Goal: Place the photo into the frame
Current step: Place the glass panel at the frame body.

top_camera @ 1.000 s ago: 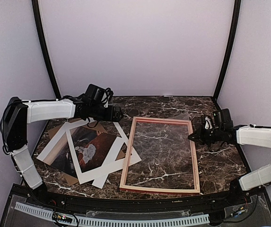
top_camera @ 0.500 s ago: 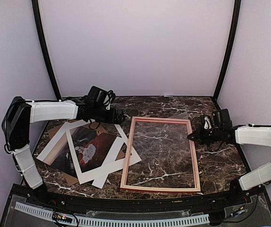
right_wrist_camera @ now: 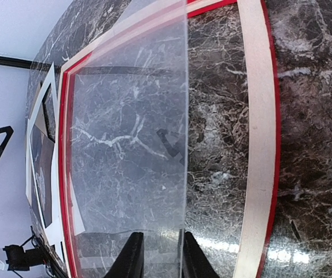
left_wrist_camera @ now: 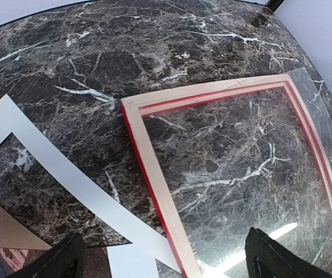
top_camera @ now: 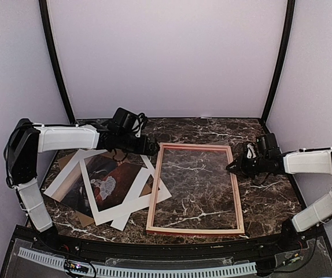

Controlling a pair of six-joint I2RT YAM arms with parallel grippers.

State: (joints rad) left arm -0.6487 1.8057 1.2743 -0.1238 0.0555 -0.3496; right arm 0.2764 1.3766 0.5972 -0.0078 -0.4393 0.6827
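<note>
**Item 1, frame** [top_camera: 152, 200]: lay flat at mid-worktop [top_camera: 270, 197], pale wood side up, red showing along its edges.

**Item 2, clear pane** [right_wrist_camera: 125, 145]: rested in the frame slightly askew, its far right corner riding over the rail.

**Item 3, photo** [top_camera: 111, 182]: lay picture side up left of the frame, not in it. It was stacked with a white mat [top_camera: 67, 174] and a brown backing board [top_camera: 88, 219]. 1 mat corner ran under the frame's left rail.

**Left pincer** [top_camera: 150, 146]: jaws wide apart, empty, above the frame's far left corner.

**Right pincer** [right_wrist_camera: 161, 255]: jaws narrowly parted about the pane's right edge. They were not pinching it.

**Step, as judged:** settling the pane, ahead of the photo.

**Next move, as judged:** square the pane, then catch 1 photo margin without dragging the mat.
</note>
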